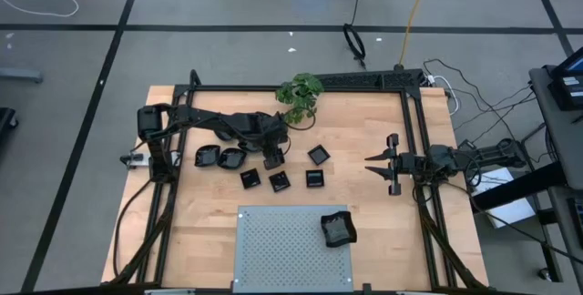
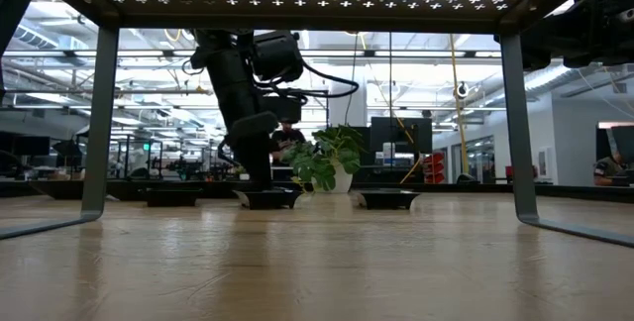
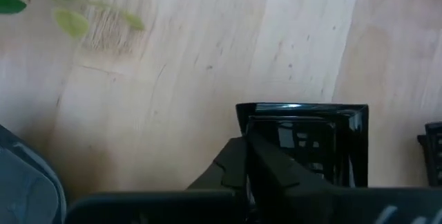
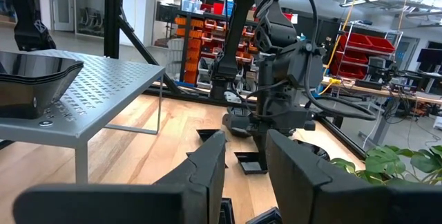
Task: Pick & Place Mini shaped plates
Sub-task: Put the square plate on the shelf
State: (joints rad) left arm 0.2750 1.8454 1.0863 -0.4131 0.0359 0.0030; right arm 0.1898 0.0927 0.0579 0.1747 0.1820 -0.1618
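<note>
High view: the left gripper (image 1: 272, 161) is down on the pale wooden table (image 1: 364, 195), just below the green leafy plant (image 1: 300, 96), its fingers pinched together on the rim of a small glossy black square dish (image 3: 304, 137). Other small black dishes (image 1: 281, 181) lie close beside it on the wood, and a stack of black dishes (image 1: 337, 228) sits on the grey perforated metal panel (image 1: 282, 245). Well apart at the table's right edge, the right gripper (image 1: 381, 164) hovers with fingers parted, holding nothing.
</note>
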